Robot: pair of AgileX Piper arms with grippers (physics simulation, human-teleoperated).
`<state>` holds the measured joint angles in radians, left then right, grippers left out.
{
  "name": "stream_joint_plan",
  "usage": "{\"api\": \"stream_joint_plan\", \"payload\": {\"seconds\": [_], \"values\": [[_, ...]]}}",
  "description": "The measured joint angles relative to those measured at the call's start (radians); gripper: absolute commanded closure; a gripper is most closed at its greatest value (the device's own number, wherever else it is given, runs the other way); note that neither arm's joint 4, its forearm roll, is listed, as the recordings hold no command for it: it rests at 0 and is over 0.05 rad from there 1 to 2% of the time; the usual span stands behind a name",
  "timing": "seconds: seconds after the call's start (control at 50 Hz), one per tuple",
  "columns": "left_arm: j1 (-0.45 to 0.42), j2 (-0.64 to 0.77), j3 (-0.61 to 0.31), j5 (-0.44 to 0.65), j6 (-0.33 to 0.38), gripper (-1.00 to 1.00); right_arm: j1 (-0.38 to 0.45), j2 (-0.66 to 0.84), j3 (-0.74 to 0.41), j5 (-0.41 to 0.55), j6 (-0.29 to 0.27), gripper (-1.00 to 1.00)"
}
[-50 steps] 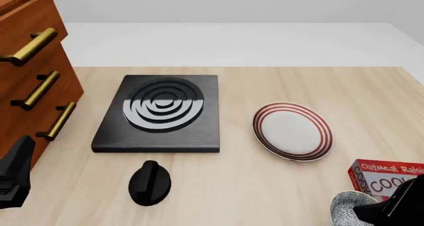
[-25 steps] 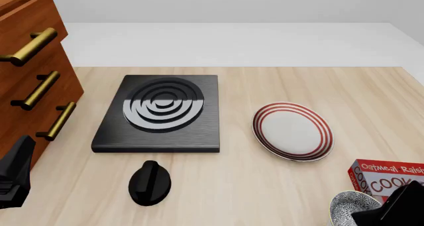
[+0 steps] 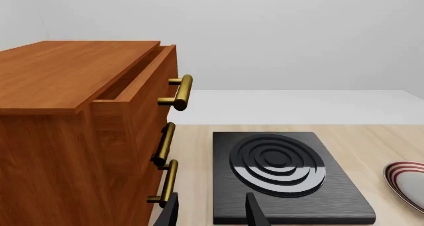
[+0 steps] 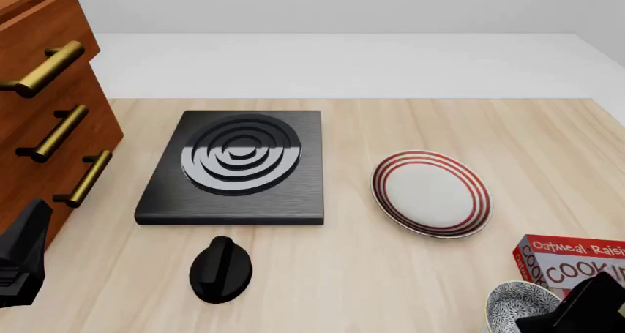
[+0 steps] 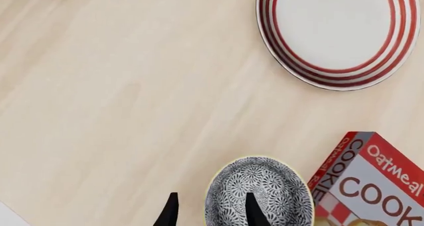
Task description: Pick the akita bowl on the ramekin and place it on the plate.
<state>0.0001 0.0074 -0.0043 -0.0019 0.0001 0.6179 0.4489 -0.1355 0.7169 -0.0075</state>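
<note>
A pale wooden tabletop fills the scene under a blank grey wall, with the work gathered at its near right corner. There the akita bowl sits upright, mouth to the ceiling, its speckled inside open to the right wrist camera; being round, it has no long axis to speak of. It is presumably perched on the ramekin, which no view shows, the bowl covering whatever lies beneath. The right gripper hangs over the bowl's rim with its fingers parted and nothing held; one finger tip shows over the bowl's inside and the other over bare wood just outside it, a stance that looks set to pinch the wall of the bowl. In the front view the bowl is half hidden by the dark bulk of that arm. Just beside it lies a red oatmeal cookie box, close enough that a careless lift might brush it. The plate, ringed in red, lies bare further up the table, apart from the bowl, a short carry away once the bowl is gripped. To the left, well apart, are a black stove burner and its knob. The left gripper idles by the wooden drawer cabinet, its fingers apart and empty, pointing toward the burner
</note>
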Motion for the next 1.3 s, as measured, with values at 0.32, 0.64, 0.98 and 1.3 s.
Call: {"api": "stream_joint_plan", "payload": {"seconds": [0.32,0.64,0.98,1.3], "values": [[0.0,0.0,0.0,0.0,0.0,-1.0,0.001,0.013,0.019,-0.024,0.008,-1.0],[-0.001,0.001,0.0,0.0,0.0,-1.0,0.0,0.017,0.031,-0.034,0.013,-1.0],[-0.001,0.002,0.0,0.0,0.0,-1.0,-0.012,-0.022,0.016,0.004,-0.015,1.0],[0.0,0.001,0.0,0.0,0.0,-1.0,-0.037,-0.092,-0.01,0.086,-0.051,1.0]]}}
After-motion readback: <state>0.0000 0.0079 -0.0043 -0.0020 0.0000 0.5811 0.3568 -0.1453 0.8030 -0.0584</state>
